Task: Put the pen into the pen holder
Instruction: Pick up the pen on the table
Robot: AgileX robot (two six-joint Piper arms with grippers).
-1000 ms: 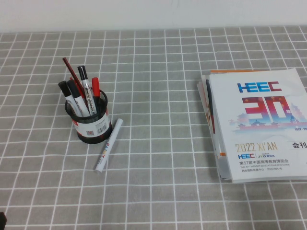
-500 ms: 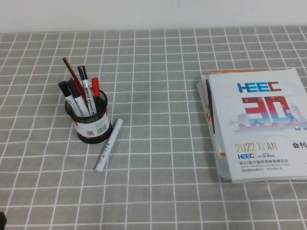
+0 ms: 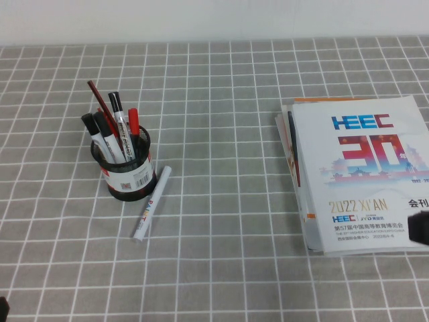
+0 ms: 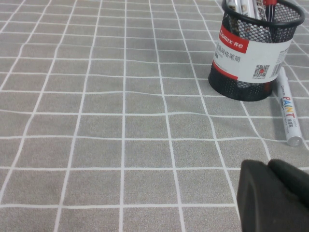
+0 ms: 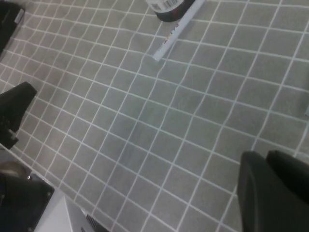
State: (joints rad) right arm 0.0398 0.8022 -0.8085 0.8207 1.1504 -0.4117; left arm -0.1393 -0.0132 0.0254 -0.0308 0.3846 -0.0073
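Observation:
The white pen [image 3: 151,203] lies flat on the checked cloth, its far end against the base of the black mesh pen holder [image 3: 127,168], on the holder's right. The holder stands upright with several markers and red pens in it. The left wrist view shows the holder [image 4: 253,53] and the pen [image 4: 288,113] well ahead of my left gripper [image 4: 268,166], which is shut and empty. Only a dark bit of the left gripper [image 3: 2,307] shows at the high view's bottom left corner. My right gripper [image 3: 419,228] is at the right edge, shut and empty [image 5: 267,157], far from the pen [image 5: 175,31].
A stack of booklets [image 3: 355,168] with "HEEC 30" on the cover lies at the right, under the right gripper. The grey checked cloth [image 3: 221,134] covers the whole table. Dark arm parts [image 5: 14,113] show at the edge of the right wrist view.
My right gripper has come into the high view at the right edge, over the near corner of the booklets. The pen, the holder and the left arm have not moved.

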